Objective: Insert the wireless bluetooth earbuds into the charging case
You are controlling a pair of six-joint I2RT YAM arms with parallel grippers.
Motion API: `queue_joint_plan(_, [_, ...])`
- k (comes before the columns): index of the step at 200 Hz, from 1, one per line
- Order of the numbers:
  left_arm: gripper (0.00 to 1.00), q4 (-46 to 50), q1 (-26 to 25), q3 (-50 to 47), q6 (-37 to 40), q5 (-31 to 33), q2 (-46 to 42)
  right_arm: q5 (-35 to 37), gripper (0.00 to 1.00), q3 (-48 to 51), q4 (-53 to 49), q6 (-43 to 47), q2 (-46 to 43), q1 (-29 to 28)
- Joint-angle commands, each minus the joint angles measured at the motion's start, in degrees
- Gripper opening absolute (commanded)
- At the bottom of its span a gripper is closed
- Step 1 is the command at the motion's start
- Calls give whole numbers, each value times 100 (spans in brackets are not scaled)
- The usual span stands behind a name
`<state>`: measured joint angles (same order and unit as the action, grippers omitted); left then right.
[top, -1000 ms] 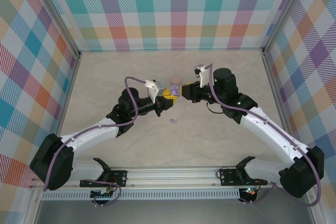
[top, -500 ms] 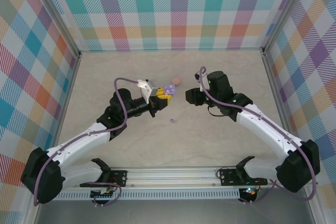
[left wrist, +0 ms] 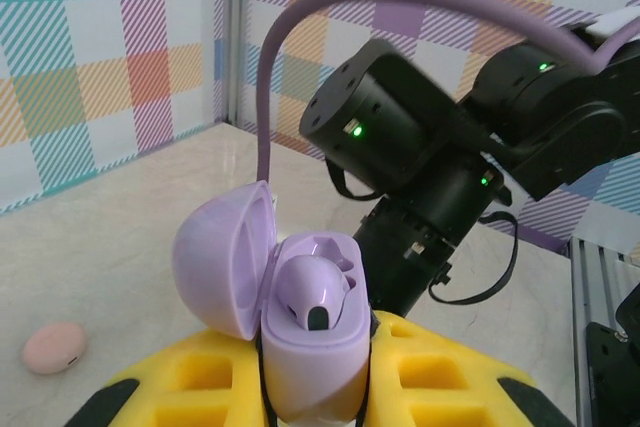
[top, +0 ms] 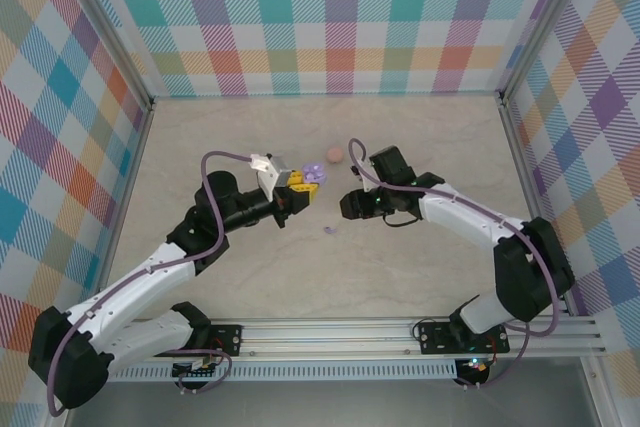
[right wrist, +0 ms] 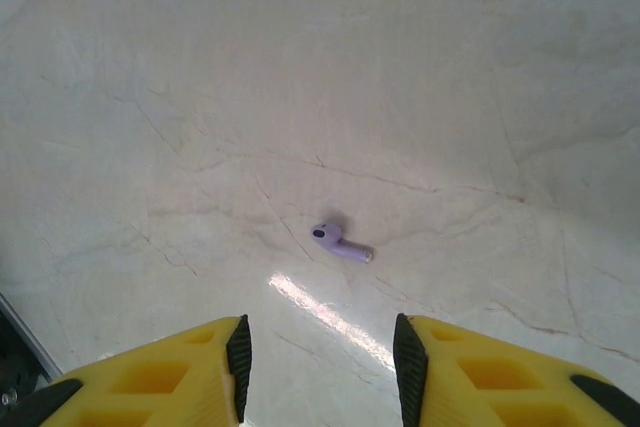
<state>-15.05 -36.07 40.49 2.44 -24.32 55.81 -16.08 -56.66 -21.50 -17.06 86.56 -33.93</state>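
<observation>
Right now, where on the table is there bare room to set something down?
Bare table: the left rear corner beyond the left arm, the right rear corner beyond the right arm, and the front strip between both arms and the rail. Crowded in the middle: left gripper holding the open purple case, pink disc, loose earbud, right gripper.

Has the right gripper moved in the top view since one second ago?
Yes. The right gripper has drawn back toward the near edge, away from the salmon-pink disc and closer to the loose purple earbud.
</observation>
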Motion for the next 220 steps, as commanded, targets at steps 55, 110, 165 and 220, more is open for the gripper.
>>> queue_joint_plan(55, [21, 675, 46, 154, 231, 286, -638, -358, 50, -271, 120, 40, 1016, -327])
queue_joint_plan(110, [22, 749, 44, 13, 213, 356, -914, 82, 51, -751, -171, 71, 1625, -603])
queue_joint_plan(165, [22, 726, 39, -40, 206, 377, -979, 607, 51, -1189, -570, 159, 2040, -779])
queue_joint_plan(220, [22, 758, 40, -58, 215, 410, -1018, 1128, 50, -1544, -957, 273, 2404, -990])
